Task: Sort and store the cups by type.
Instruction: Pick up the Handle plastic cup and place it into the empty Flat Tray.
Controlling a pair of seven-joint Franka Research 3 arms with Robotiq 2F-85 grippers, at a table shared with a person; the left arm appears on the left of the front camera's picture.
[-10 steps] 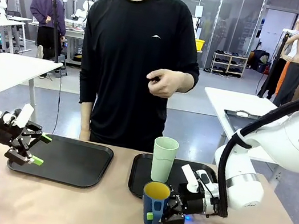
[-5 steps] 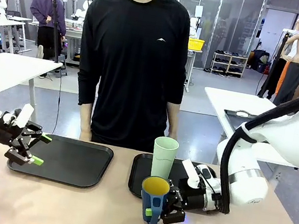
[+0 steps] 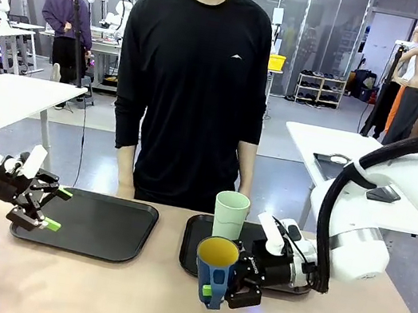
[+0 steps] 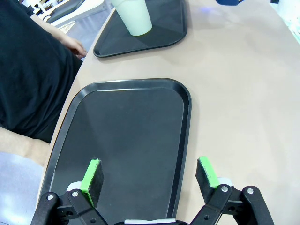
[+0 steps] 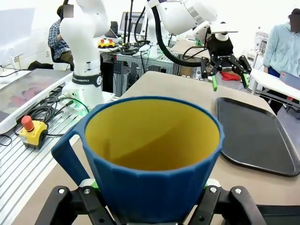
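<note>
Right wrist view – mug (image 5: 152, 161) pinched in right jaws, pads mostly hidden; left jaws spread – empty.

Blue mug (image 3: 214, 272) (yellow inside); pale-green tumbler (image 3: 230, 215); black trays (image 3: 92, 223).

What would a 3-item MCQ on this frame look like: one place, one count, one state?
1. Where does the green tumbler stand?
A. on the tray nearer the right arm
B. on the tray nearer the left arm
C. on the bare table

2. How many black trays lie on the table?
A. one
B. two
C. three

3. What is the right pincer doing?
A. open over a tray
B. shut on nothing
C. shut on the blue mug

Answers:
1 A: the green tumbler stands upright on the right tray.
2 B: that tray plus the left tray.
3 C: the right pincer clamps the blue mug; the left pincer gapes.
</note>
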